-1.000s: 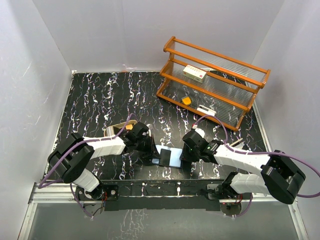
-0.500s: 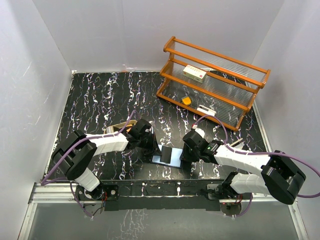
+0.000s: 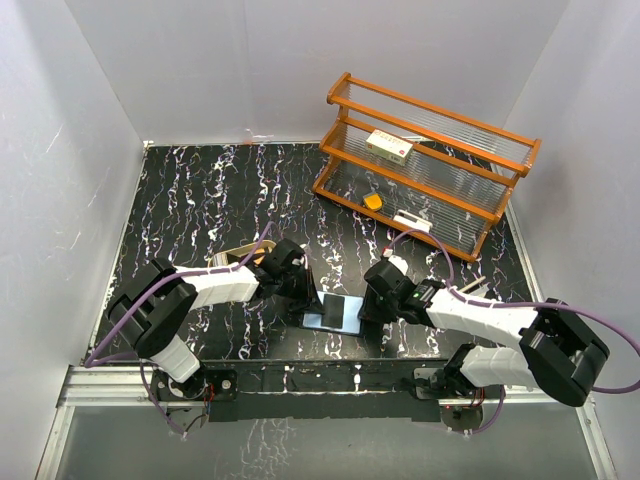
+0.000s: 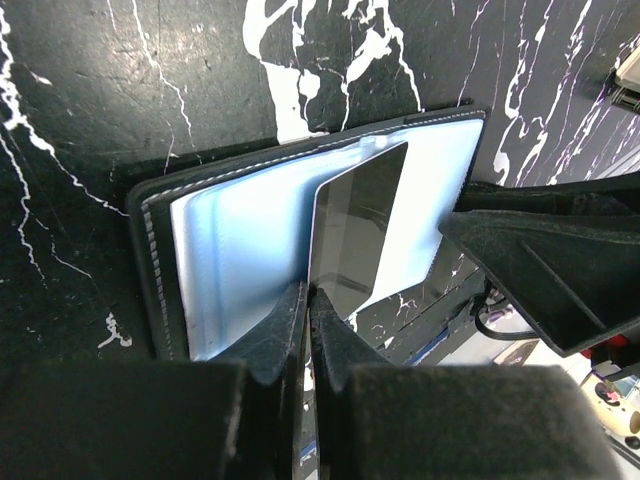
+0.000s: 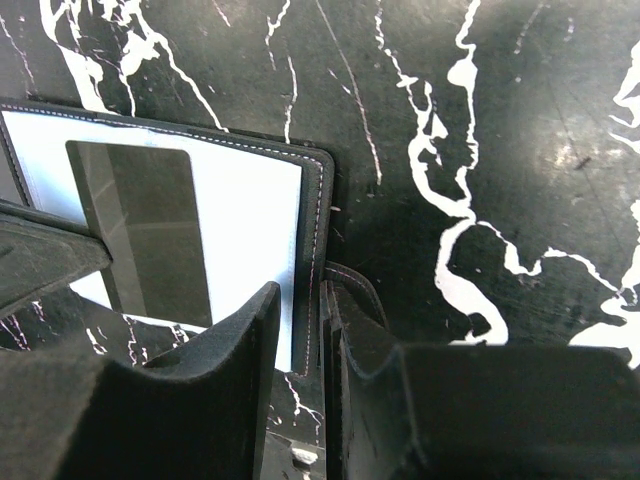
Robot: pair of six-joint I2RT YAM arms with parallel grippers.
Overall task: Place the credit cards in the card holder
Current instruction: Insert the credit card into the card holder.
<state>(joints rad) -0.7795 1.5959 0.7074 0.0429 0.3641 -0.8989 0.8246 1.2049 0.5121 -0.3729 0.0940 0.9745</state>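
Right now I have the small black bifold card holder (image 4: 240,235) lying open on the black white-veined marble table (image 3: 200,190), its pale blue-grey inside facing up. My left gripper (image 4: 308,300) is at the holder's left side, pinched tight on the near end of a dark, glossy rectangular credit card (image 4: 355,225). The card slants over the pale lining, with its far end close to the holder's far edge. I cannot tell whether that end has caught a slot or only rests on the lining.

My right gripper (image 5: 305,300) is at the holder's right side, its fingers drawn narrow across the stitched right border, so it seems to be pinning the wallet flat.

By my reckoning the job is at an early stage. This one card is partway there and not released, and I see no other card seated in the lining. Any remaining cards lie outside the holder, and I cannot pick them out with confidence.
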